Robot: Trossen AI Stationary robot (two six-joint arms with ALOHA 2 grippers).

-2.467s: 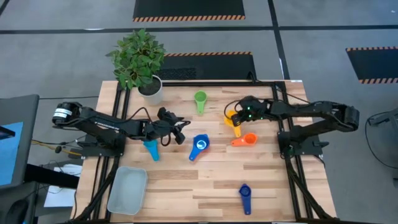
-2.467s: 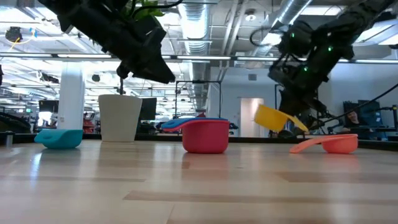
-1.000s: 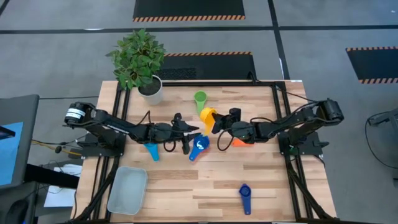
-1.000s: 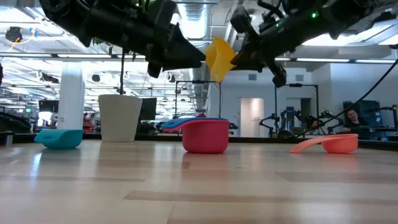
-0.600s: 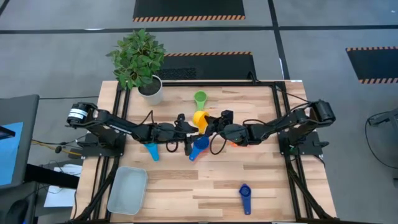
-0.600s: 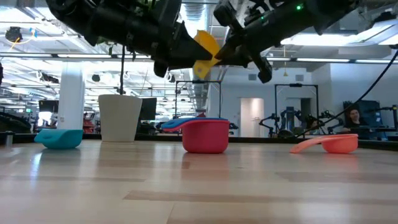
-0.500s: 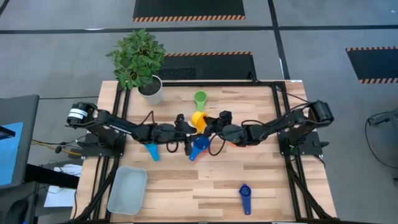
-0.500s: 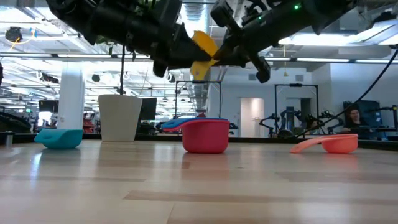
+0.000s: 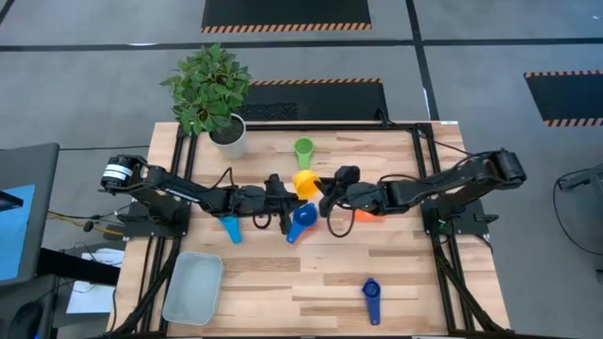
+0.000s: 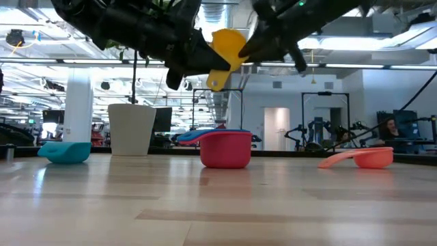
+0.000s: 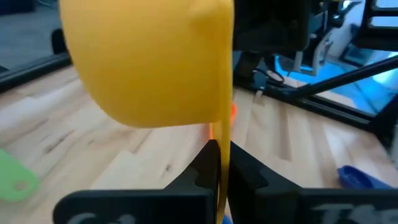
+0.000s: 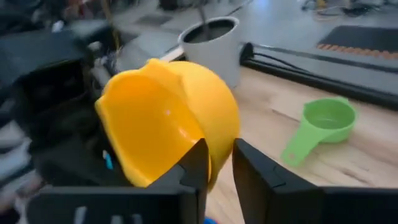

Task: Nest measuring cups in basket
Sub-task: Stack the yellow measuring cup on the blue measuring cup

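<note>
Now, mid-frame above the table, your left fingers pinch the yellow cup's handle; draw the right fingers, parted, clear before lowering the yellow cup onto the blue cup, mid-table.

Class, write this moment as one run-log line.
phase: handover | left gripper: shut on yellow cup, midair | right gripper: open, beside it | basket: empty

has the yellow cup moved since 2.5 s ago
Yes. In the high view the yellow cup has gone from beside the orange cup leftward to mid-table, just below the green cup, and is now held above the table.
</note>
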